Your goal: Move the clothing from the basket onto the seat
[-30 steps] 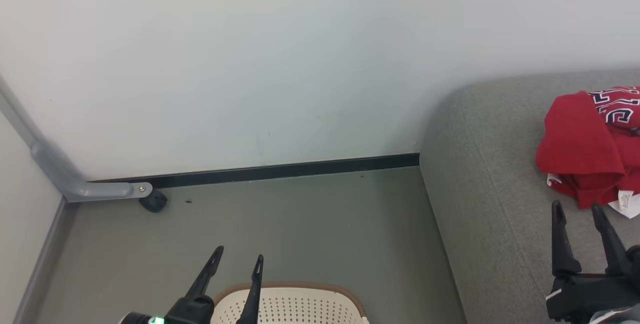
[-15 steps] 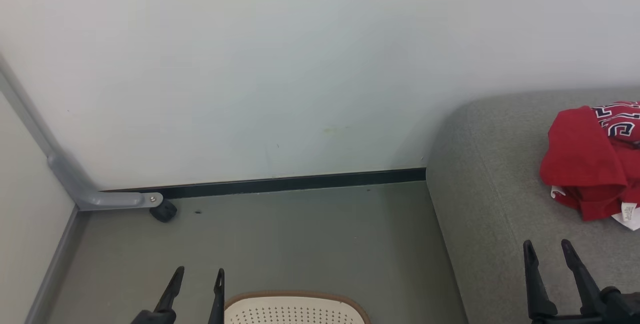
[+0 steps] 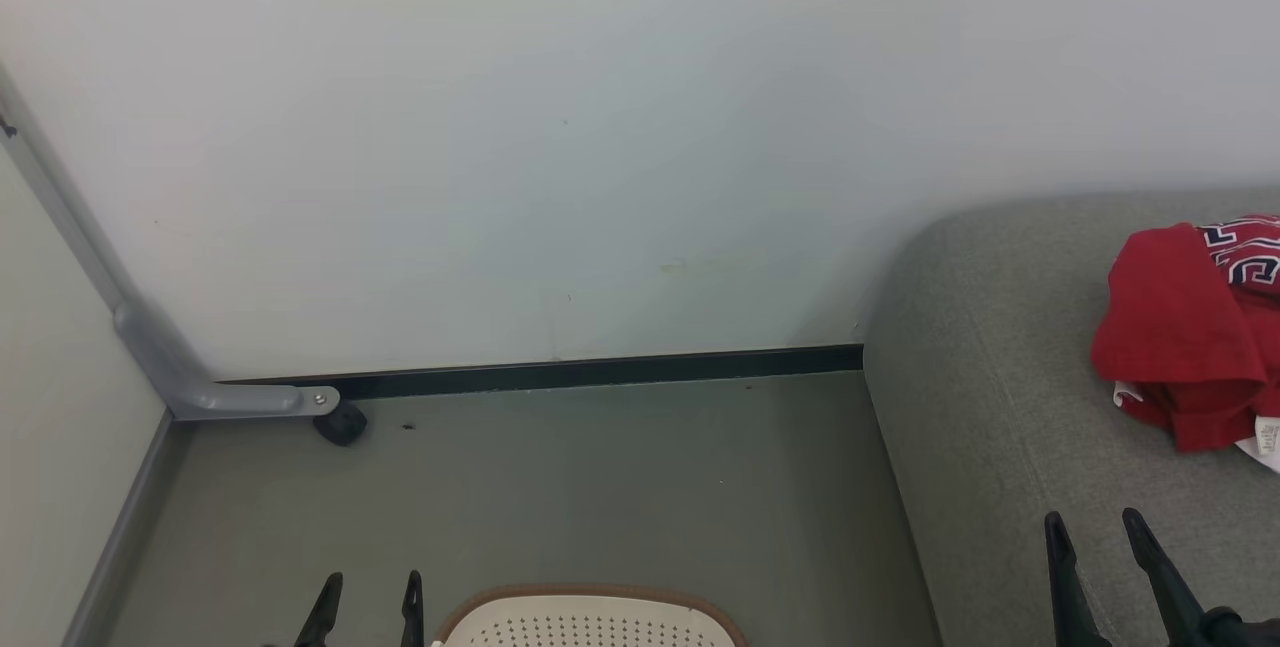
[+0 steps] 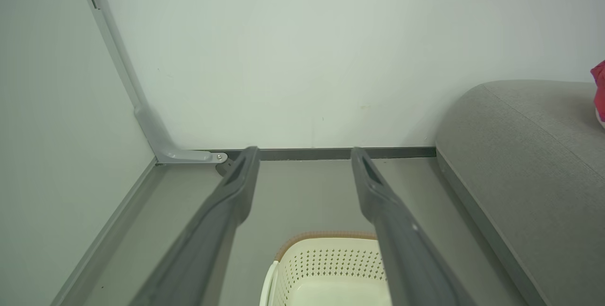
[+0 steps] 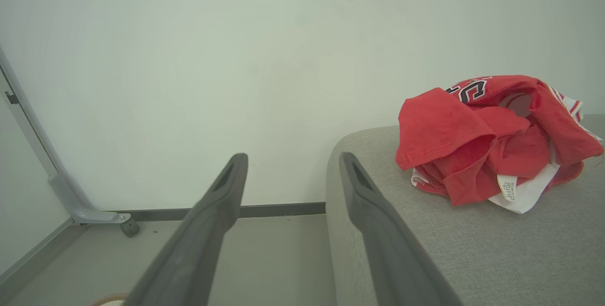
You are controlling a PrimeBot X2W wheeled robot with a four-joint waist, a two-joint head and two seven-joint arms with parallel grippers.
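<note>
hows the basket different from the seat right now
The basket is cream perforated plastic with a brown rim; the seat is grey woven fabric. The basket sits low on the floor, while the seat rises beside it and looks far bigger. The seat carries the red clothing; the visible part of the basket shows none. Both have rounded corners.
</note>
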